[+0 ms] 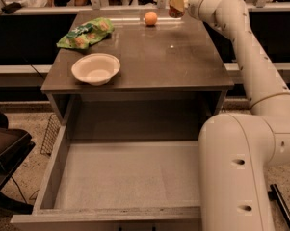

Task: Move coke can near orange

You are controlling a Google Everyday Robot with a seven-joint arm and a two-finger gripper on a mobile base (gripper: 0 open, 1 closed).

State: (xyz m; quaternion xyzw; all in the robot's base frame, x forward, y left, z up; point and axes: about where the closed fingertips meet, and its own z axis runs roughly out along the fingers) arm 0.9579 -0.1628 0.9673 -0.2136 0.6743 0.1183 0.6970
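Observation:
The orange (151,18) is a small round fruit near the far edge of the brown table (149,66). The coke can (176,12) is held upright just right of the orange, about a can's width away, with its red top at the upper edge of the view. My gripper (178,3) is at the far right of the table top, shut around the can's middle. The can hangs clear above the table.
A white bowl (96,68) sits at the table's front left. A green snack bag (85,33) lies at the back left. An open, empty drawer (127,177) sticks out below the table. My arm's pale base (241,172) fills the lower right.

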